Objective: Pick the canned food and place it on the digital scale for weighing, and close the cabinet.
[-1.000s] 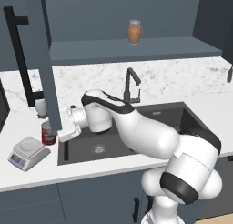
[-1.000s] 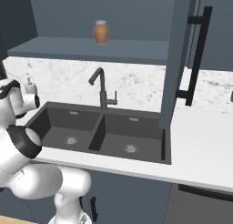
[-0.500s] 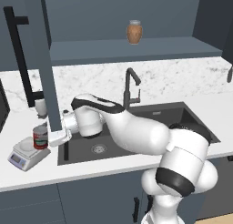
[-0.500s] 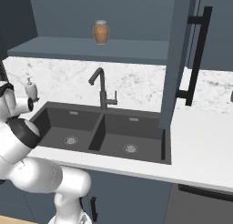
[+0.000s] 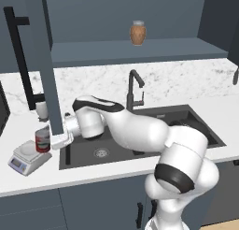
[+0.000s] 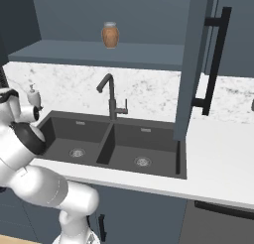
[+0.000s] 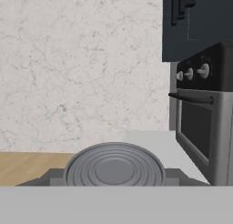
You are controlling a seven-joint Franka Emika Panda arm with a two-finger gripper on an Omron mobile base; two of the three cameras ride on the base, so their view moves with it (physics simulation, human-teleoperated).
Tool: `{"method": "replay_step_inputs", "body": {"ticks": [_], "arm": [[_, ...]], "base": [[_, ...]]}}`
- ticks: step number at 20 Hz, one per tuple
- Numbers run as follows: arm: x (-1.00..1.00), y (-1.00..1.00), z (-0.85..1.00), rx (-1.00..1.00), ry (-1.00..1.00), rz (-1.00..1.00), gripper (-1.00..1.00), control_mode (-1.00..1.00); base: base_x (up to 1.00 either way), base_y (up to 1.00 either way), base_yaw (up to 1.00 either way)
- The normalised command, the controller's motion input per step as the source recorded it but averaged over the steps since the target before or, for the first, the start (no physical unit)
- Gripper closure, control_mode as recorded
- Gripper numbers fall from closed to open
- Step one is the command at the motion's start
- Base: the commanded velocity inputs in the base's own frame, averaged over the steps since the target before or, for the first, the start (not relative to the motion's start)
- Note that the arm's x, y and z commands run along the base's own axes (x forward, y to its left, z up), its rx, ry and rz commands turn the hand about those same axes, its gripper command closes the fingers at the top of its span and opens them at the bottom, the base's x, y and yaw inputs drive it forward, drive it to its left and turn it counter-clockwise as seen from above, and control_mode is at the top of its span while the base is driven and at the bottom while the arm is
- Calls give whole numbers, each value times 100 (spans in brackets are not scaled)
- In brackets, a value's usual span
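- Two cabinet [image 5: 44, 61] doors are seen swung open over the white counter [image 5: 28, 180], their long black bar handles facing outward.
- A marble backsplash [image 5: 177, 82] is shown behind the dark double sink [image 6: 114, 144], with a black faucet [image 5: 134, 89] at its 12 o'clock edge.
- A tan jar [image 5: 137, 32] is set on the open shelf [image 5: 140, 51] above.
- The canned food [image 5: 42, 140] is held clamped between the fingers [image 5: 46, 141], just over the digital scale [image 5: 28, 158] at the sink's 9 o'clock; whether they touch cannot be told.
- A steel oven [image 7: 200, 123] is seen at 3 o'clock in the hand view.
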Motion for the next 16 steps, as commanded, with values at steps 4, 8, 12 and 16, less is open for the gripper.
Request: {"method": "replay_step_inputs", "body": {"ticks": [4, 8, 12, 16], "arm": [[8, 0, -23, -2, 0, 0, 100, -100], [19, 4, -16, -1, 0, 0, 100, -100], [26, 13, -8, -1, 0, 0, 100, -100], [25, 7, -15, -1, 0, 0, 100, -100]], "base": [[0, 0, 0], [0, 0, 0], [0, 0, 0], [0, 0, 0]]}}
